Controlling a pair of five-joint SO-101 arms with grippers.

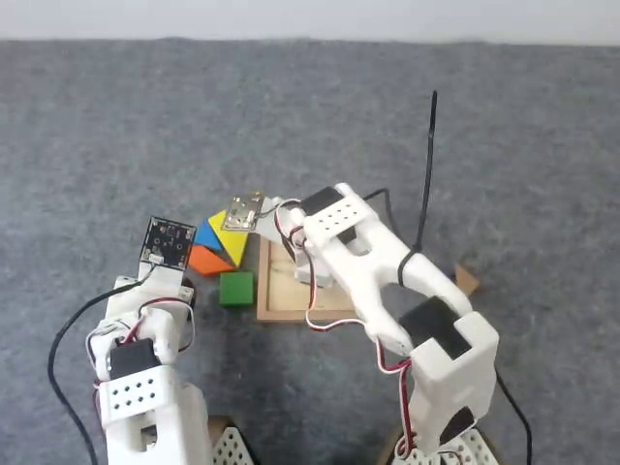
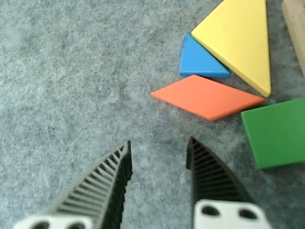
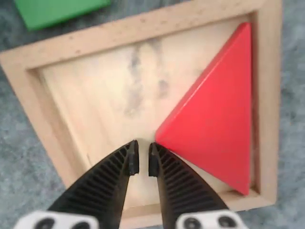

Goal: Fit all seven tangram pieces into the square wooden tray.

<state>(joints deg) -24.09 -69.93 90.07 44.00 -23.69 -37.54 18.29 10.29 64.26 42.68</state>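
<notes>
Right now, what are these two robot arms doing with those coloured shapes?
They are working on filling a square wooden tray with tangram pieces. A red triangle lies inside it against one side, and the right tool, nearly shut and holding nothing, hangs over the tray's bare floor beside it. The left tool is open and empty over the grey mat, close to the orange parallelogram. The blue triangle, yellow triangle and green square lie outside the tray too.

Tray (image 3: 143,28) floor free beside red triangle (image 3: 214,119); right arm (image 1: 360,254) overhangs tray.
</notes>
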